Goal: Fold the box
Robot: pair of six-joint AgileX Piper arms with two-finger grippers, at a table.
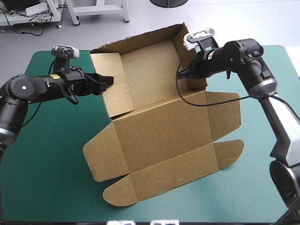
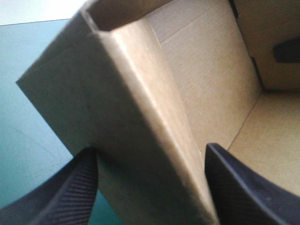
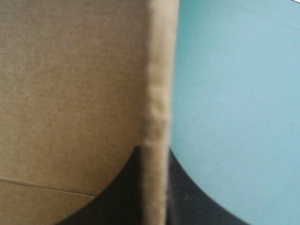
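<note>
**Desk:** What is on the left?

**Photographer:** The left jaws are spread wide and straddle the left wall [image 2: 140, 117] of the tray. One black finger [image 2: 65, 192] is outside the wall and the other is inside.

**Desk:** Where is the box?

**Photographer:** The brown box [image 1: 164, 126] sits mid-worktop [image 1: 56, 154], skewed to the edges. Its tray half [image 1: 150, 79] lies toward the far edge with the walls raised. The lid [image 1: 168, 159] lies flat toward the near edge with its flaps spread out.

**Desk:** And on the right?

**Photographer:** The right jaws are all but pressed together, pinching an edge of the right wall [image 3: 157, 93]. Board lies on one side of them and the teal-green cover [image 3: 234, 93] on the other.
</note>
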